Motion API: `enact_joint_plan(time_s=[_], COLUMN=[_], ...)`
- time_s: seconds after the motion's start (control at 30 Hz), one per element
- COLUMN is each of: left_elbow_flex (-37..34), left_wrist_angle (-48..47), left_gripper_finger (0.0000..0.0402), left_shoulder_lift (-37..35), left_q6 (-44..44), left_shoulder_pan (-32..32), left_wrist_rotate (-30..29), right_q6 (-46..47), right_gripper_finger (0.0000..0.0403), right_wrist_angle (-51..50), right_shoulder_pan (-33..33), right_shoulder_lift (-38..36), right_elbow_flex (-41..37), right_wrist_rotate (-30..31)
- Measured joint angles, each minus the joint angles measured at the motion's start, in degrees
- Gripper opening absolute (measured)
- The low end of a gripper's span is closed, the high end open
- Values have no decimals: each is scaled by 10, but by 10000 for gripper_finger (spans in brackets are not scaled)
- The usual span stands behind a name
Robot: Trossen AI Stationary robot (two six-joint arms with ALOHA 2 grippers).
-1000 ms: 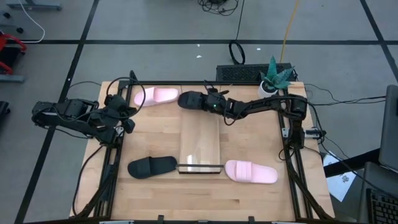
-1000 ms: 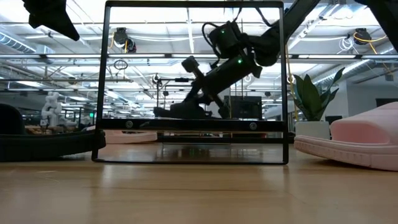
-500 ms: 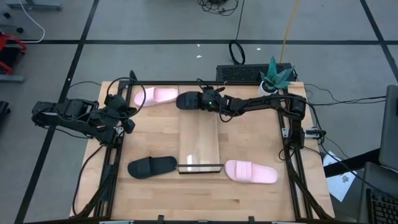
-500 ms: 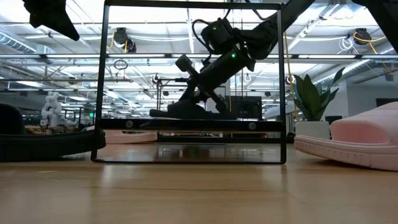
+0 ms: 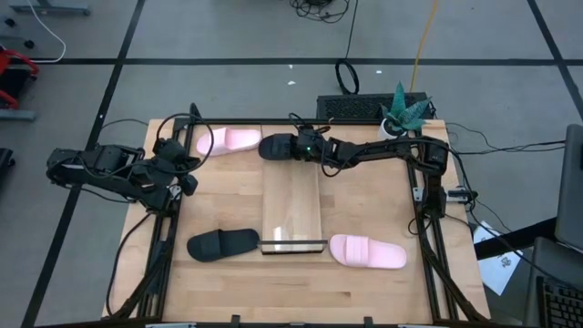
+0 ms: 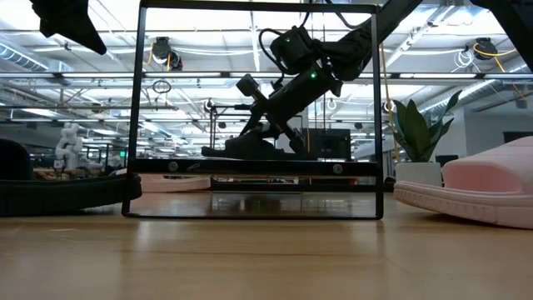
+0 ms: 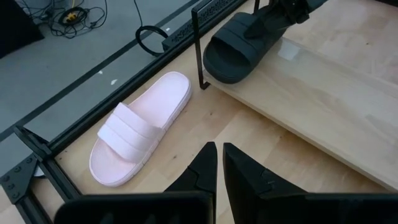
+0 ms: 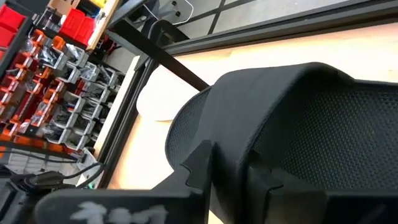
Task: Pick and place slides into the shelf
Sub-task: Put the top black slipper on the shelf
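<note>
1. Nearest the table's front edge, one black slide (image 5: 223, 243) and one pink slide (image 5: 367, 251) flank the shelf's (image 5: 292, 205) lipped end.
2. Mid-left, the left gripper (image 5: 187, 179) waits, fingers pressed together.
3. At the shelf's far end, the right gripper (image 5: 303, 148) pinches the second black slide (image 5: 276, 147); another pink slide (image 5: 228, 139) lies beside it.

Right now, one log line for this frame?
stage: placing | right tool: at black slide on shelf far end | left tool: shut, idle at table's left edge | remaining: three slides off shelf
</note>
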Motion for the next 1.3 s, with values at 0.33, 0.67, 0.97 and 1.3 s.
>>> enact_joint_plan(time_s=[0.33,0.67,0.97,1.3], left_elbow_flex=[0,0,0,0], left_wrist_angle=[0,0,0,0], left_gripper_finger=[26,26,26,26], left_shoulder_lift=[0,0,0,0], left_q6=[0,0,0,1], left_shoulder_pan=[0,0,0,0], left_wrist_rotate=[0,0,0,0], right_q6=[2,-4,-20,-31], right_gripper_finger=[95,134,134,134], right_wrist_angle=[0,16,-3,-17], right_shoulder_pan=[-1,-3,-5,-5], right_shoulder_lift=[0,0,0,0], right_elbow_flex=[0,0,0,0], right_wrist_rotate=[-1,-28,-13,3])
